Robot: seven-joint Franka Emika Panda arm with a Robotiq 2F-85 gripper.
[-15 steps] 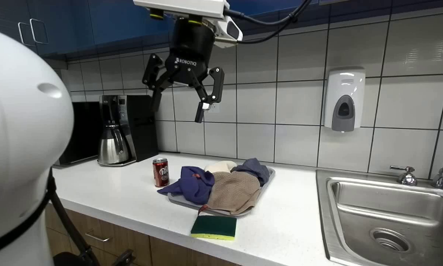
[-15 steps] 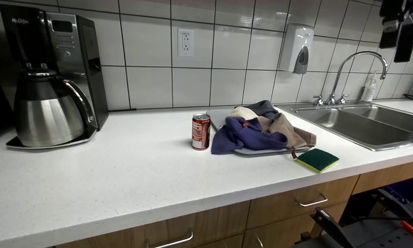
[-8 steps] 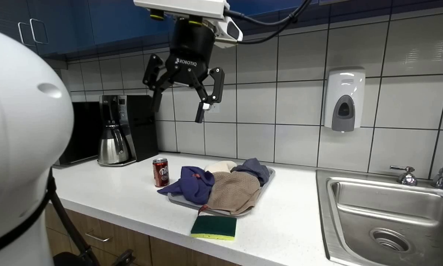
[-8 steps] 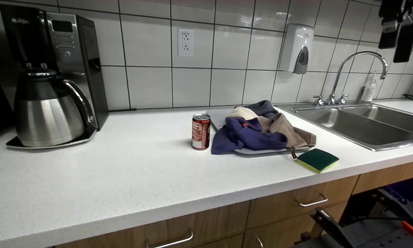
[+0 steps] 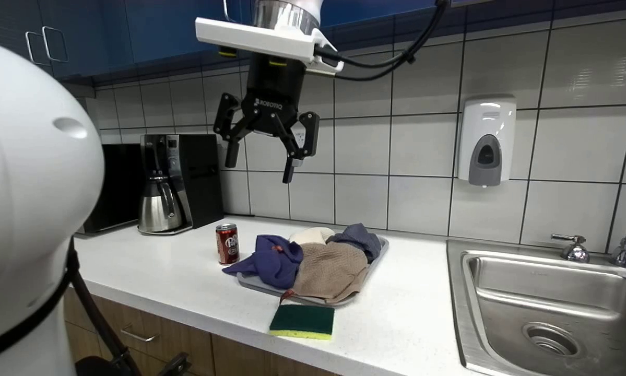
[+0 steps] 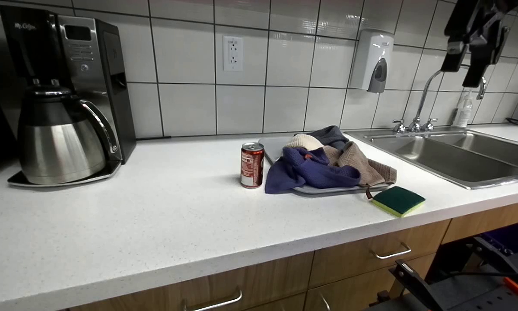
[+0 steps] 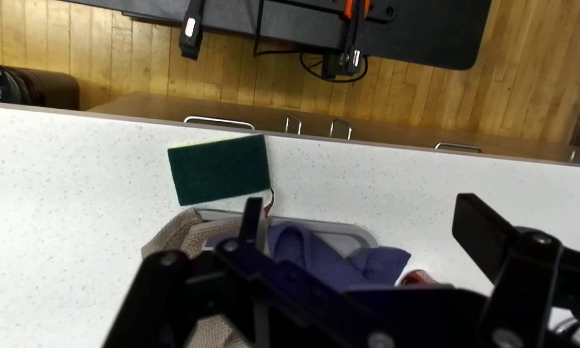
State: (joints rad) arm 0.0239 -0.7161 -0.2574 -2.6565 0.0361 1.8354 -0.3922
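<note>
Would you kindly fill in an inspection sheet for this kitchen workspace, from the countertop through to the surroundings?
Surface: white speckled countertop, with a steel sink set into it.
Main things: purple cloth, brown cloth, cream cloth and blue-gray cloth heaped on a gray tray, the purple one overhanging its rim; green-and-yellow sponge lying flat beside the tray.
Clutter: red soda can, upright near the purple cloth.
Gripper: jaws open, nothing between them, raised above the countertop.
Cables: black arm cables, curving above the countertop.
Surroundings: coffee maker with its steel carafe; soap dispenser on the tiled wall; wooden drawers below.
</note>
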